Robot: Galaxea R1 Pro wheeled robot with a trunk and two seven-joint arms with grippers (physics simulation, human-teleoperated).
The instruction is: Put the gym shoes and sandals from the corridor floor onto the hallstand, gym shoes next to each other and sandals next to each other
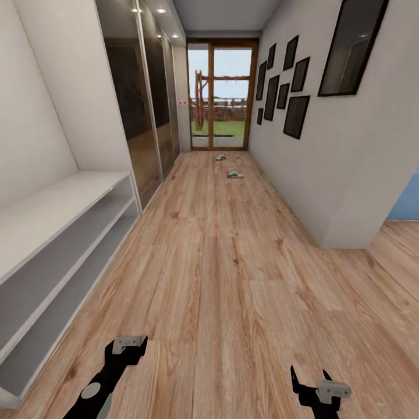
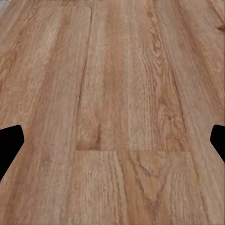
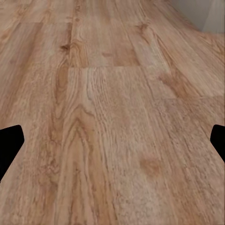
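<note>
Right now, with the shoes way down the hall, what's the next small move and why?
Probably roll the base forward down the corridor floor. The two gym shoes lie far ahead near the glass door, well beyond either arm, and both the left gripper and the right gripper are open and empty.

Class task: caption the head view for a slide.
Light brown wood-plank corridor floor, two small shoes lying far down it, pale grey-white tiered rack at left, both grippers low, empty.

far shoes (image 1: 228,166): small but still recognisable as gym shoes
hallstand (image 1: 52,244): cut off at left edge
right arm (image 1: 317,394): cropped at the bottom
</note>
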